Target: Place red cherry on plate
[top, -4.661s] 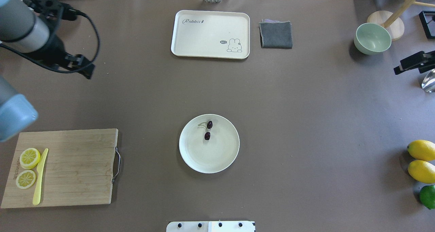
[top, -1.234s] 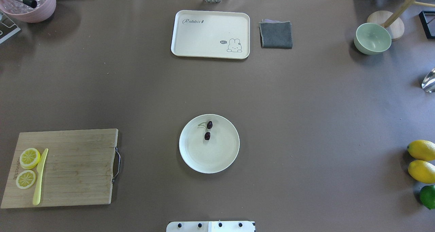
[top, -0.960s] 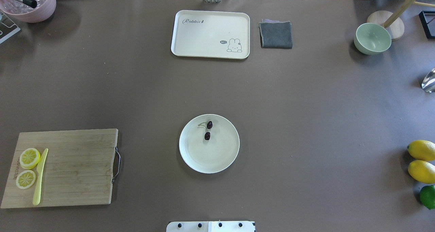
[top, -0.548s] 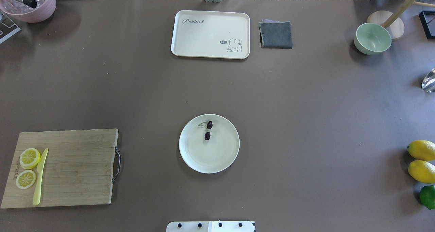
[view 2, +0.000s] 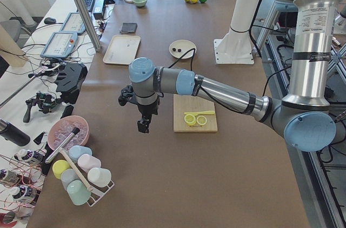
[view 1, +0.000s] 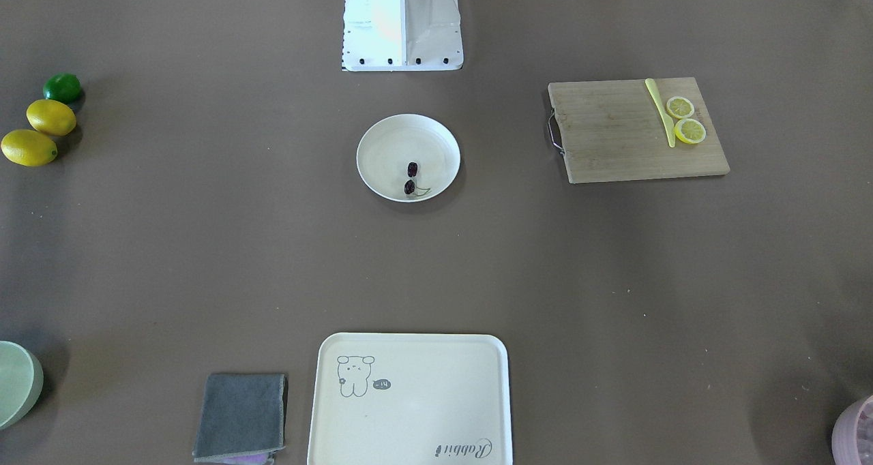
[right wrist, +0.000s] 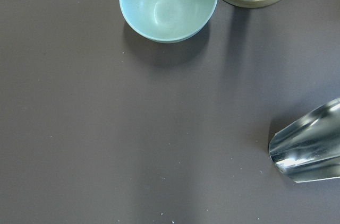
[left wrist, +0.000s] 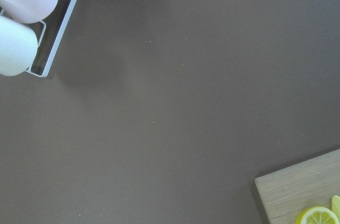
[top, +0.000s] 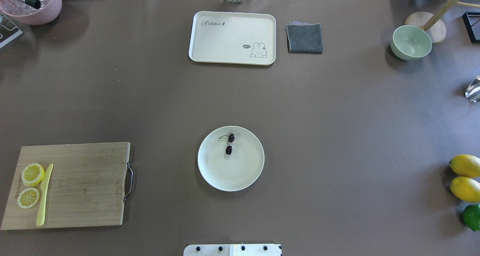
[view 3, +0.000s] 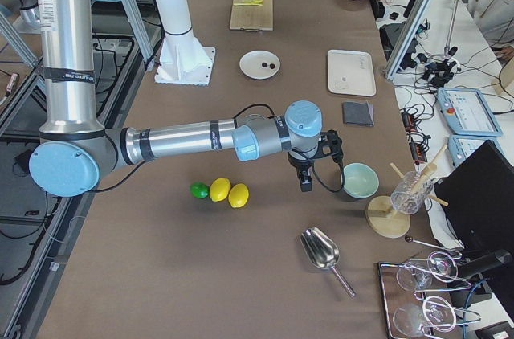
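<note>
On one plate, one red cherry: two dark fruits, one stem.

The left arm and right arm are silver tubes with pale blue joint caps. Their base is white.

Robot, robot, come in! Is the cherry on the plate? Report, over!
Left gripper and right gripper far from the plate, open or shut unclear. Red cherry lying on the plate, nothing gripping it. Nothing in the way. Over.
</note>
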`<state>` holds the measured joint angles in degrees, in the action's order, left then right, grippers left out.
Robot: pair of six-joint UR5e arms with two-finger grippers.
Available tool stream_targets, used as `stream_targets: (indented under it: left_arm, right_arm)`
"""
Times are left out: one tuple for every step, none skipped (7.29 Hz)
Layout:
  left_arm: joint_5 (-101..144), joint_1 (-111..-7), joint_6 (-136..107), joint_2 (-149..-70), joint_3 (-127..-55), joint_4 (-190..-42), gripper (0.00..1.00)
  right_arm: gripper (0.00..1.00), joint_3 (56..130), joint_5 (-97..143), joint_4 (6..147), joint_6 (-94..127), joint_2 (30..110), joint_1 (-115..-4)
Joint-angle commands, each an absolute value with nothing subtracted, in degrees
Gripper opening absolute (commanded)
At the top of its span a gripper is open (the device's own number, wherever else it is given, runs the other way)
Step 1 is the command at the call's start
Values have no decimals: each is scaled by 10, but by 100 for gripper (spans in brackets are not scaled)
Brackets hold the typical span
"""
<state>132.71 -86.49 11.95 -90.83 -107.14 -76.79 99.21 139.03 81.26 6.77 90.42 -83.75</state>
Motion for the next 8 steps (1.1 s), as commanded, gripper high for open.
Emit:
stream_targets:
  left_arm:
    - [1328,-866,120,-908,-1077,-767,98]
    - [1328,-865,120,-909,-1075,-767,98]
    - [1328,-866,120,-908,-1079,-766,98]
    - [1328,-867,120,-904,-1079,-767,98]
    - [1358,-867,120,-897,-1080,-767,98]
    - [1389,-875,120,-896,-1070,-767,98]
    - [1390,-876,118,-896,-1069,-766,98]
    - [1390,-876,119,-896,-1070,-765,98]
  right_arm:
    - [100,994,1390,810,68,908,-838]
    - [100,997,1390,809,68,907,-838]
    - [100,997,1390,809,68,908,-838]
    - [100,997,1390,809,68,910,-838]
    - [100,998,1390,809,68,911,-838]
    - [100,998,1390,809,68,912,-838]
    - [100,998,1390,809,68,915,-838]
    - [100,999,1390,808,68,916,-838]
